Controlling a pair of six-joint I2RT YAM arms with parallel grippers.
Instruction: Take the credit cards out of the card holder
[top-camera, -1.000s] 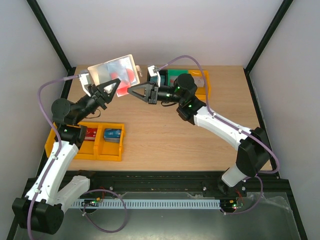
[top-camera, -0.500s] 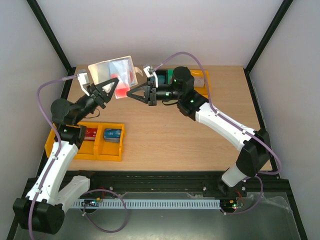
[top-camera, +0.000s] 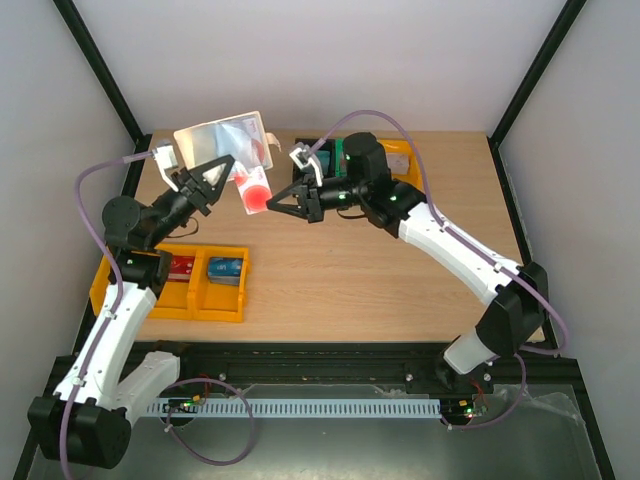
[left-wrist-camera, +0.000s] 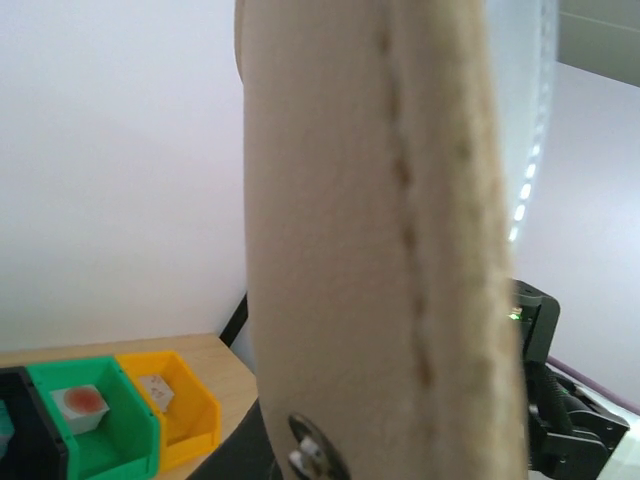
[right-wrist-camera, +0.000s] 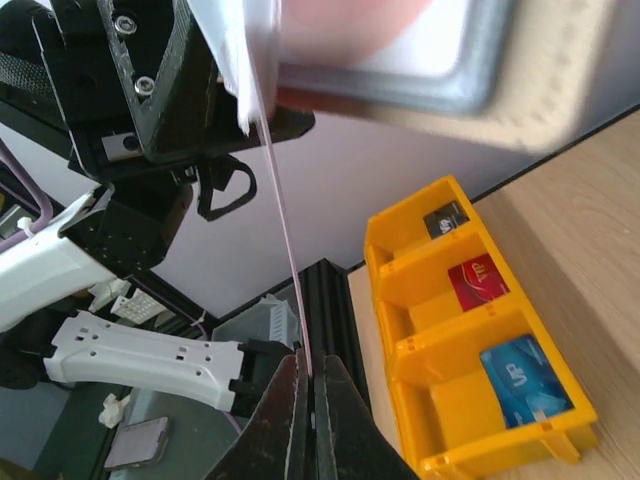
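Card holder (top-camera: 215, 138) held aloft, clamped by left gripper (top-camera: 226, 166); both arms reach inward.
Right gripper (right-wrist-camera: 308, 388) pinches red card (top-camera: 255, 190), seen edge-on in its wrist view only.

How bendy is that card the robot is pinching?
Probably fairly stiff: pinched at one edge by the right end effector, the card runs straight in the right wrist view, with no droop. Likely light, since it looks paper-thin edge-on. It might slip, because only a narrow strip is gripped.
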